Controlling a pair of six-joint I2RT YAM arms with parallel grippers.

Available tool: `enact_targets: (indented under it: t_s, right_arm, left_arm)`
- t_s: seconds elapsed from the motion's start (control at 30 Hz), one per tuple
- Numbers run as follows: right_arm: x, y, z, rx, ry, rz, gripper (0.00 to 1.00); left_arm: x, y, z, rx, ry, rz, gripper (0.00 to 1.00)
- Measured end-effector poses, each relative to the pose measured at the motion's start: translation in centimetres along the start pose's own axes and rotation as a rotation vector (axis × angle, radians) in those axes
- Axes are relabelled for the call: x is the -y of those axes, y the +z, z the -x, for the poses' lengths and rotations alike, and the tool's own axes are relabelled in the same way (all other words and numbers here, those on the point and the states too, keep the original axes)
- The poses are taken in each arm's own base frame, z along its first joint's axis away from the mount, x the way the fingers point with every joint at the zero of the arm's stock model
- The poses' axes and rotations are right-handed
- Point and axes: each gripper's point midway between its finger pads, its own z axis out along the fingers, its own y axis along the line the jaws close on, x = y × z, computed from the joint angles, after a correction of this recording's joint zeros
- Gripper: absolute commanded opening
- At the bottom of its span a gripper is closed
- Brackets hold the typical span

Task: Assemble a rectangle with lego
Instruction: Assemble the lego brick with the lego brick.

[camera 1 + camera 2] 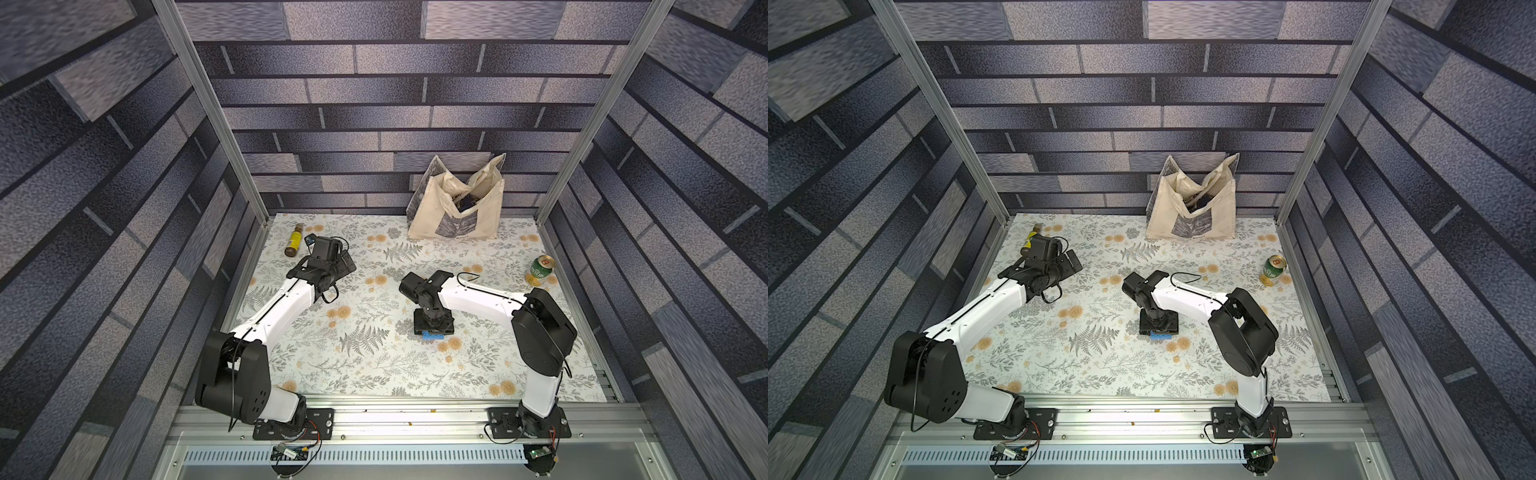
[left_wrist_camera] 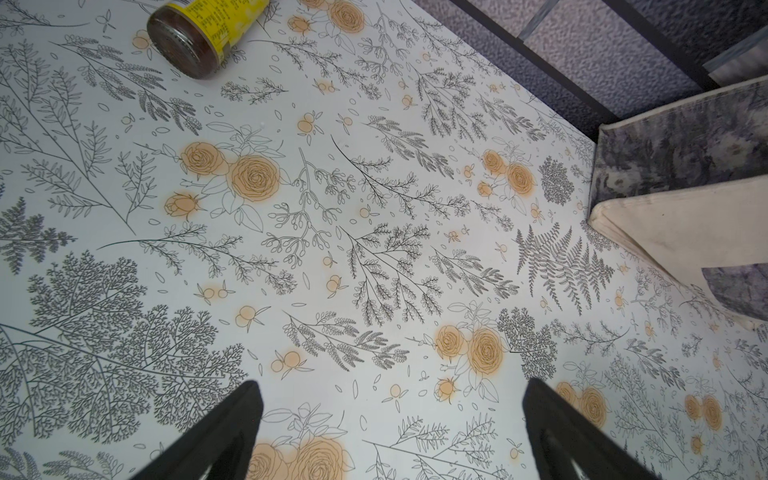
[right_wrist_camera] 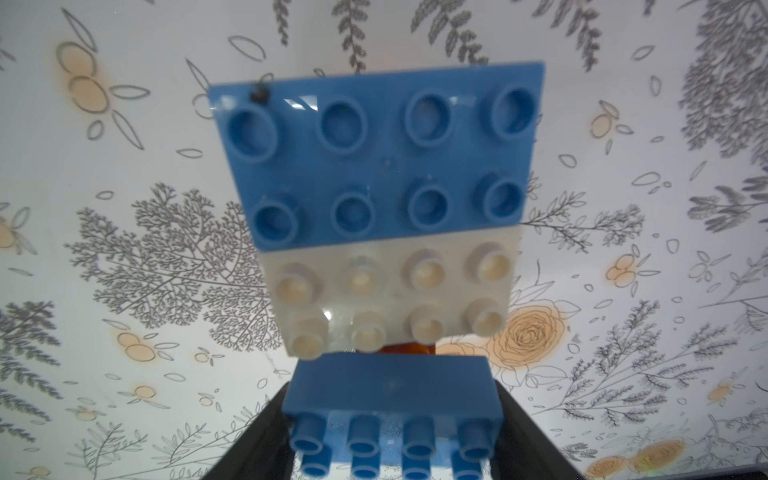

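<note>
Front of the floral table (image 1: pixel 374 374), right of centre: the right gripper (image 3: pixel 390 419) is clamped on the nearest blue brick (image 3: pixel 390 386) of the rectangle (image 3: pixel 390 286), which is held up off the tabletop; orange shows in a gap beside the white band, so that brick looks unseated, and pulling away could drag it off; farther back, the left gripper (image 2: pixel 395 384) hangs spread and empty near a jar (image 2: pixel 199 37), bracing nothing.
</note>
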Motion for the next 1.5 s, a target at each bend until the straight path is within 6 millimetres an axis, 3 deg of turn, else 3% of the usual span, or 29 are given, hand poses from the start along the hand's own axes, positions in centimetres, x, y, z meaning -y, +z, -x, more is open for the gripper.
enact_targets:
  t_s: [0.47, 1.5]
  right_arm:
    - [0.2, 0.3, 1.0, 0.009, 0.017, 0.012, 0.21]
    - [-0.2, 0.7, 1.2, -0.012, 0.024, 0.055, 0.21]
  left_arm:
    - [0.1, 0.3, 0.0, -0.004, 0.001, 0.004, 1.0]
    - [0.1, 0.4, 0.0, -0.007, 0.001, 0.005, 1.0]
